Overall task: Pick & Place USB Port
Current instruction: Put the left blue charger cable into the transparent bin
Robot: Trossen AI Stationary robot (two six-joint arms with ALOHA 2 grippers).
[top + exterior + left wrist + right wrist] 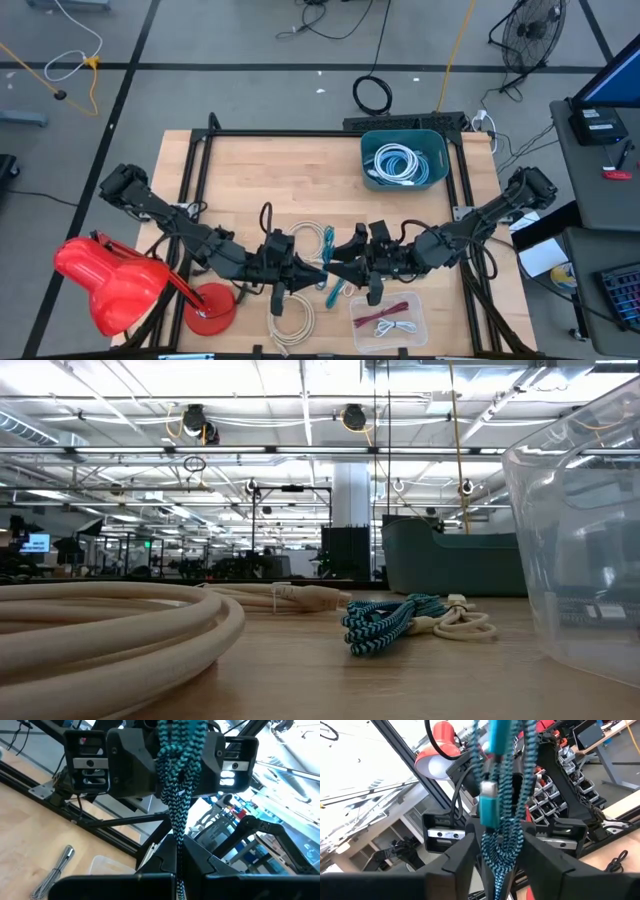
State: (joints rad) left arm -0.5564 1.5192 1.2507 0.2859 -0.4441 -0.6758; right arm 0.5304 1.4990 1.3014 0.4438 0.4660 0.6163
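1 teal-and-black braided USB cable [179, 795], clenched in left gripper [308, 274], hangs between right gripper [338, 272] fingers closing around it, presumably for handover.

We see the teal braided USB cable [331, 276] bunched, lifted mid-table — silver plug [487, 790] showing.
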